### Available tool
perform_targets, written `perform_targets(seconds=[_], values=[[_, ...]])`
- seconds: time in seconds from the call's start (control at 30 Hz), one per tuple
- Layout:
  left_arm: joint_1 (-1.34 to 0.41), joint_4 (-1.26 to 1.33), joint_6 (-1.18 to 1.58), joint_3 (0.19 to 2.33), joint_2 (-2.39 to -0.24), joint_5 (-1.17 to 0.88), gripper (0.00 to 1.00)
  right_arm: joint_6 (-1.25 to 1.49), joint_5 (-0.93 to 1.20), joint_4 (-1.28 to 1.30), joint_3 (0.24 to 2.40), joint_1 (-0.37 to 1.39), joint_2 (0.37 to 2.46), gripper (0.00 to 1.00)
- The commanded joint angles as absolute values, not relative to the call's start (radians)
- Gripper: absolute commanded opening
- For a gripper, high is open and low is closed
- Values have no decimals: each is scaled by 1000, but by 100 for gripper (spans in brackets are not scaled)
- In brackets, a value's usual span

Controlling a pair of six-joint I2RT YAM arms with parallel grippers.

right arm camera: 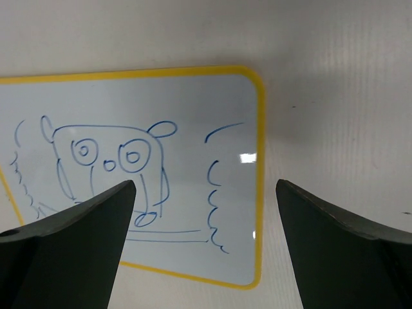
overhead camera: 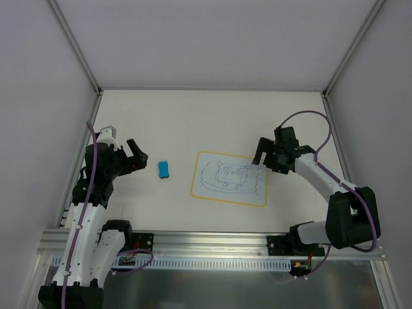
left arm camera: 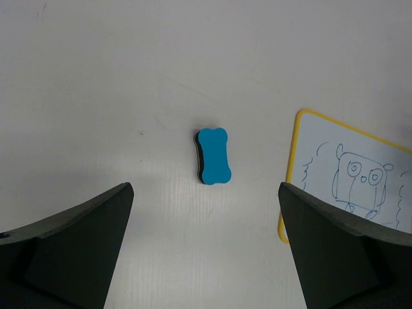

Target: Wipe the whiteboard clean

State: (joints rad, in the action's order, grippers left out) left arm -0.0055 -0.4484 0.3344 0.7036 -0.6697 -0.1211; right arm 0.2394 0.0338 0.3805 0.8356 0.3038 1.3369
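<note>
Left gripper (overhead camera: 136,156) hangs with its jaws spread wide and nothing between them, pointed at the small blue eraser (overhead camera: 163,169) just ahead of it on the surface (overhead camera: 193,116). Across from it, the right gripper (overhead camera: 264,159) is likewise spread and empty, poised over the right-hand end of the whiteboard (overhead camera: 230,178).

That board lies flat near the middle of the surface, between the two arms and a little toward the right one, with the eraser just off its left edge but not touching. A blue doodle (right arm camera: 112,158) of an owl-like creature with squiggles either side covers most of its face.

From where I stand the board looks thin, stiff and light, with a glossy face that catches the lamp. I'd expect it to skate about once something rubs across it. Lying flush, it offers no edge to pinch, so pressing down on the yellow border at the right end seems the sensible hold, clear of the ink.
</note>
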Motion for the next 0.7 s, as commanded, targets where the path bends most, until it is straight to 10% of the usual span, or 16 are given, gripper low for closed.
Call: perform_targets(seconds=[0.0, 0.67], values=[[-21, -420, 342, 698, -686, -170, 99, 221, 23, 411, 848, 244, 1379, 96], [-248, -433, 456, 732, -850, -42, 99, 311, 287, 153, 618, 250, 1420, 64]])
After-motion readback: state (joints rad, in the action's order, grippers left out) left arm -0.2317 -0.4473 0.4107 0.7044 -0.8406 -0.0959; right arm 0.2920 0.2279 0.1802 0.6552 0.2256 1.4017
